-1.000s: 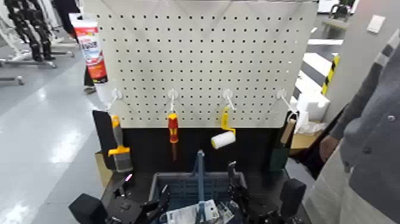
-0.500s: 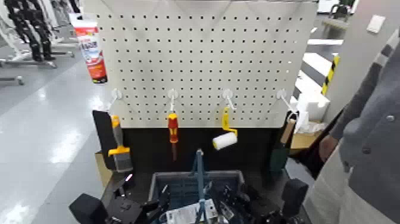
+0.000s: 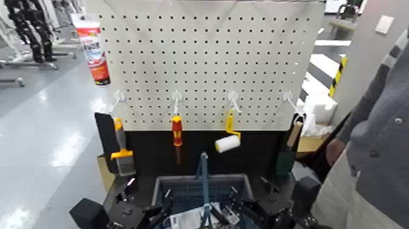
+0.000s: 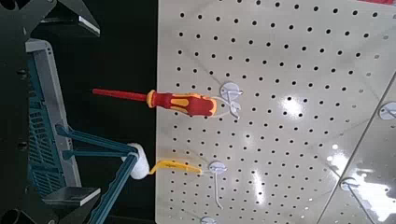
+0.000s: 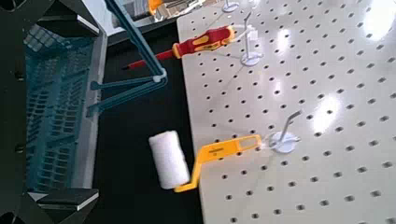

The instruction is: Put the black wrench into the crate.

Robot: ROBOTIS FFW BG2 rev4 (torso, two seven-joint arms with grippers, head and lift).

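Spreading right gripper (image 3: 230, 203) wider than before on the head view, working at crate's (image 3: 248, 181) three o'clock; holding left gripper (image 3: 168, 206) at its nine. Failing to make out the black wrench's place. Showing jaws apart, left wrist view; likewise, right wrist view.

the scene is brightly lit; soft white glare lies on the floor (image 3: 42, 140) at the left, and small hot spots shine on the pegboard (image 4: 280, 56) in both wrist views. the black backing (image 5: 131, 121) reads very dark.
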